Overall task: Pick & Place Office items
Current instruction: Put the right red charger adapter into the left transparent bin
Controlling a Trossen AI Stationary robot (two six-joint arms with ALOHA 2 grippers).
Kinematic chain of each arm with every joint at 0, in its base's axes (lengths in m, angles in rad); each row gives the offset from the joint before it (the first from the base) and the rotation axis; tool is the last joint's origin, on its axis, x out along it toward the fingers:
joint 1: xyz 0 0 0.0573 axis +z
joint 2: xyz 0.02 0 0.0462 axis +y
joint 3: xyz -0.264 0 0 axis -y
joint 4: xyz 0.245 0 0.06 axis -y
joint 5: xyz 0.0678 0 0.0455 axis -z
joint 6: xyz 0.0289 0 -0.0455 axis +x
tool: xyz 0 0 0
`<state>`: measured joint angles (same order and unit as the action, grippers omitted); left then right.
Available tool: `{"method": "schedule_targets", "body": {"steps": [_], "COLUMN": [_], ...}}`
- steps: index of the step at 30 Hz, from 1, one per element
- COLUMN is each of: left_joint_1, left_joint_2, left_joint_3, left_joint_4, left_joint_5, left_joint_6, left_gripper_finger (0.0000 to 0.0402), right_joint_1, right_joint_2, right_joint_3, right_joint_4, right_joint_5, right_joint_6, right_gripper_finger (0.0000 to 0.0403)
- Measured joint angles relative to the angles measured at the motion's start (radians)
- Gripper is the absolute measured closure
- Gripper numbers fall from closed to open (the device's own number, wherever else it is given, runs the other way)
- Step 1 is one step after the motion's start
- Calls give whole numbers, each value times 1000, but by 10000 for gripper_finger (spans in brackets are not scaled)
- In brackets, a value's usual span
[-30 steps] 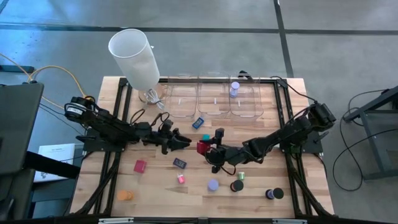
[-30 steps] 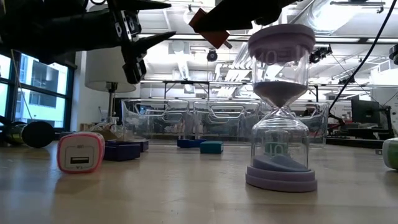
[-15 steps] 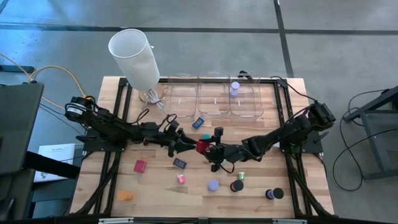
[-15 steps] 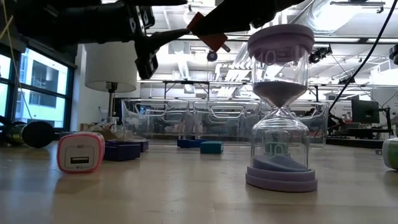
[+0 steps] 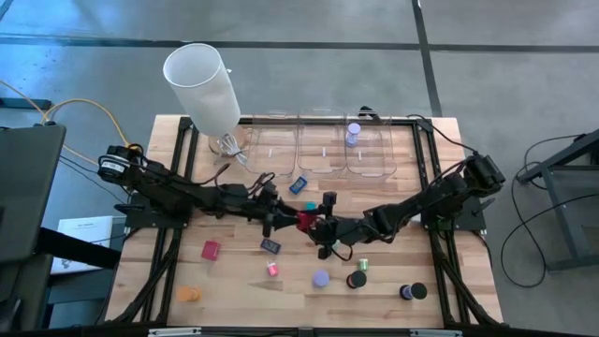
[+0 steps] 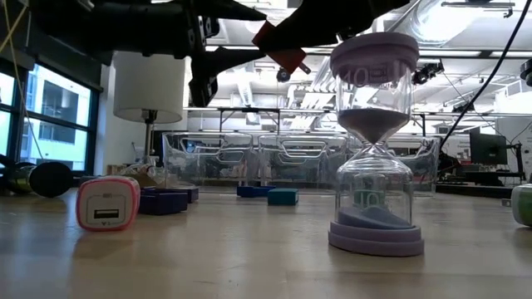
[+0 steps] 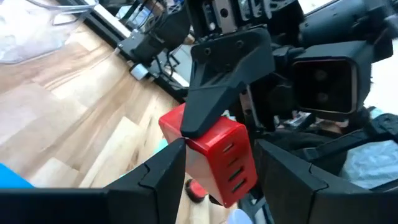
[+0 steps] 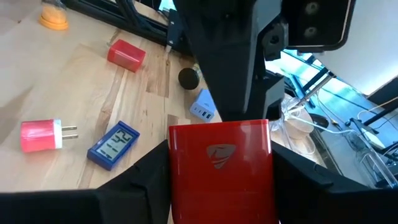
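Fingers of right gripper (image 8: 221, 180) clamped on red charger block (image 5: 305, 221) mid-air over table centre, left gripper (image 7: 214, 174) spread around it, mid-handover. One lavender disc (image 5: 353, 131) binned; plenty left scattered.

- The left arm reaches in high from the table's left side, stretched toward the middle, its wrist roughly level above the wood.
- The left gripper (image 5: 281, 218) sits at the centre of the table, fingers (image 7: 163, 171) parted, one on each side of the red block (image 7: 214, 152), not yet closed on it.
- The right arm comes in from the right side, elbow bent near the table edge, forearm angled toward the centre.
- The right gripper (image 5: 312, 223) meets the left one nose to nose, its fingers (image 8: 155, 180) clamped on the block's two sides, holding it up off the table.
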<state>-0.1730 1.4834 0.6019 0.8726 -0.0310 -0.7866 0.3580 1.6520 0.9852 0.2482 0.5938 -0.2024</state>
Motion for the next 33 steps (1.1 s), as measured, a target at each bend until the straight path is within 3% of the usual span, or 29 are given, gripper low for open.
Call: {"method": "schedule_targets", "body": {"steps": [11,33], "left_joint_1": [-4,-14], "left_joint_2": [0,66], "left_joint_3": [41,74], "left_joint_4": [-106,-82], "left_joint_5": [-62,-168], "left_joint_6": [31,3], "left_gripper_finger": [217,217], "right_joint_1": [-21,-37], "right_joint_2": [23,26], "right_joint_3": [0,-3], "right_joint_4": [-15,-20], "right_joint_5": [8,84], "right_joint_6": [23,80], "right_gripper_finger": [205,205]}}
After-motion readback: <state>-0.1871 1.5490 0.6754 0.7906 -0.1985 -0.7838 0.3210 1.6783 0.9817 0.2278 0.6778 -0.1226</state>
